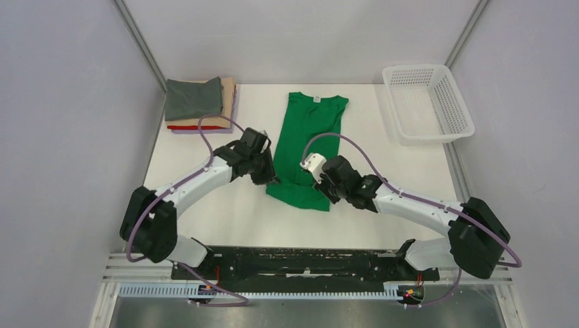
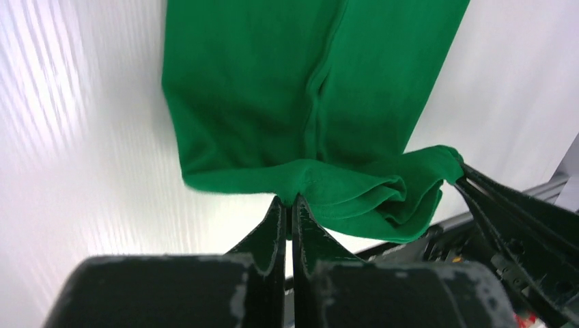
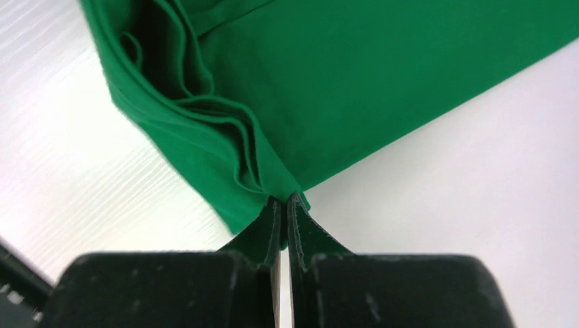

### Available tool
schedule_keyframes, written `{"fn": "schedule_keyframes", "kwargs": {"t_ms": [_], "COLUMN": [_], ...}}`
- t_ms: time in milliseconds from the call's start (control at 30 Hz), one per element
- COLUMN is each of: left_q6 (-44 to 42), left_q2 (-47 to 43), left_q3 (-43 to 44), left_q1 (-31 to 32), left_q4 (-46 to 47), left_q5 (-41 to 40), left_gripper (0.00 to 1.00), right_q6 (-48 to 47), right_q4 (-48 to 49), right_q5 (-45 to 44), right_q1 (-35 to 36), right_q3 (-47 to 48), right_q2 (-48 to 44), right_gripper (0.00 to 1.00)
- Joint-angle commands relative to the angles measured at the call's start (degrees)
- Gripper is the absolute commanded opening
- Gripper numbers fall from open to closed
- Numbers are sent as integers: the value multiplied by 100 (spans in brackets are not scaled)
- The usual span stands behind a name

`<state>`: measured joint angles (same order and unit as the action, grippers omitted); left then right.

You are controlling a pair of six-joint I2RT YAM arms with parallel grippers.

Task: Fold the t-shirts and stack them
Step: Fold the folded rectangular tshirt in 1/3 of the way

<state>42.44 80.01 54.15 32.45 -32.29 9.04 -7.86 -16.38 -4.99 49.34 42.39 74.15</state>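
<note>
Worktop [image 1: 225, 222] was white and faintly ribbed, shut in by pale grey walls [image 1: 68, 102], with metal posts [image 1: 140, 41] in the far corners. On it were one stack, one loose green shirt and one basket, and two arms reached in from the near edge.

At far left lay the stack [image 1: 198, 106] of folded shirts, grey [image 1: 193, 98] on top, tan [image 1: 229, 102] beneath and red [image 1: 186, 127] showing lower down. The left arm [image 1: 198, 181] bent inward, and the left pincer [image 2: 289, 208] was pressed together on the left corner of the hem.

The green shirt [image 1: 307, 137] lay lengthwise mid-worktop, well apart from the stack. It was narrowed to a strip, with its neck and small white label [image 1: 317, 98] at the far end. Its hem [image 2: 355, 195] was bunched in soft layered folds at the near end.

The right pincer [image 3: 285, 205] was clamped on the hem's right corner, with the right arm [image 1: 410, 201] behind it. At far right stood the white mesh basket [image 1: 410, 70].
</note>
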Motion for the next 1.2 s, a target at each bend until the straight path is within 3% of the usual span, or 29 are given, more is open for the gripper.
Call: {"fn": "schedule_keyframes", "kwargs": {"t_ms": [0,533,833,1100,1133,1167], "left_q6": [-369,-1032,-1227,-1234,-1224,-1201], "left_q2": [735,3136,4038,4600,4623,4625], "left_q3": [910,3692,4713,5264,5310,5324], "left_q1": [-141,-637,-735,-832,-843,-850], "left_q4": [636,165,-172,-320,-321,-319], "left_q5": [-335,-630,-775,-805,-825,-870], "left_gripper": [2,2,2,13,16,25], "right_q6": [-528,-937,-928,-873,-840,-802], "right_q4": [465,923,1040,1507,1552,1591], "right_q5": [-482,-306,-154,-196,-249,-322], "right_q1": [-385,-1643,-2043,-2214,-2241,-2265], "right_q3": [632,1954,2453,2706,2764,2839], "right_q2": [457,1922,2617,3187,3286,3359], "right_gripper": [0,0,0,8,12,21]}}
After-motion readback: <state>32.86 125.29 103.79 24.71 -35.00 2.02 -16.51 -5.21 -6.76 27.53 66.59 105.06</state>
